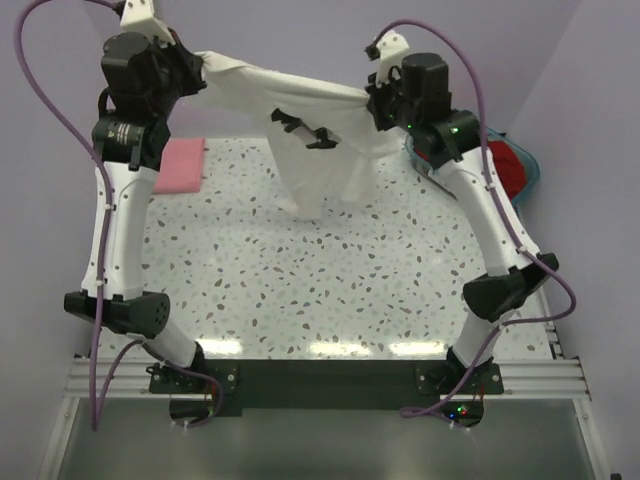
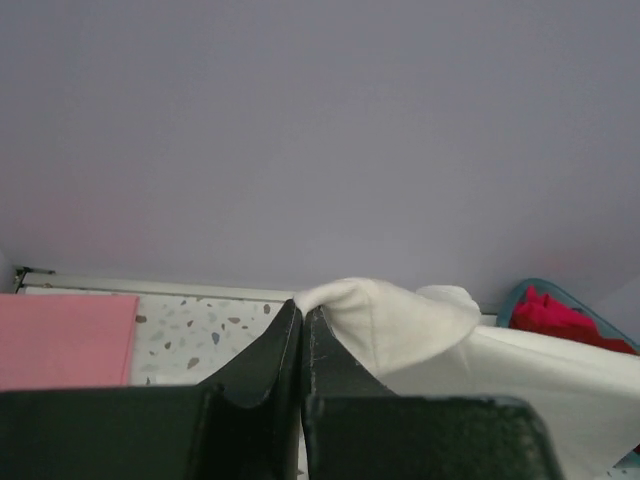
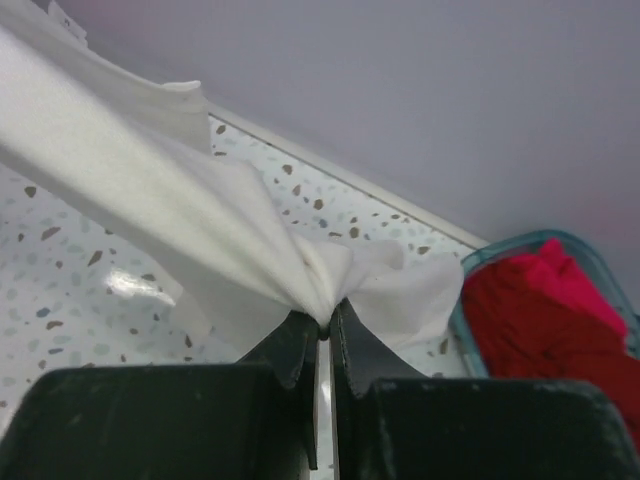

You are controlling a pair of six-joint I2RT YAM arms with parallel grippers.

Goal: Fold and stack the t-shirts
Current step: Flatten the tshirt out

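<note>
The large white t-shirt (image 1: pixel 315 130) with a black printed graphic hangs in the air, stretched between my two raised grippers, its lower part drooping toward the table. My left gripper (image 1: pixel 200 72) is shut on its left end; the pinched cloth (image 2: pixel 385 320) shows at the fingertips (image 2: pixel 302 310). My right gripper (image 1: pixel 372 100) is shut on its right end, the bunched cloth (image 3: pixel 300 265) meeting the fingertips (image 3: pixel 325 320). A folded pink t-shirt (image 1: pixel 178 165) lies flat at the far left, also in the left wrist view (image 2: pixel 60 340). Red t-shirts (image 1: pixel 510 165) fill the basket, also in the right wrist view (image 3: pixel 550 320).
The teal plastic basket (image 1: pixel 530 160) stands at the table's far right edge, its rim in the right wrist view (image 3: pixel 500 245). The speckled tabletop (image 1: pixel 330 290) spreads below the hanging shirt. A lilac wall (image 2: pixel 320 130) rises behind the table.
</note>
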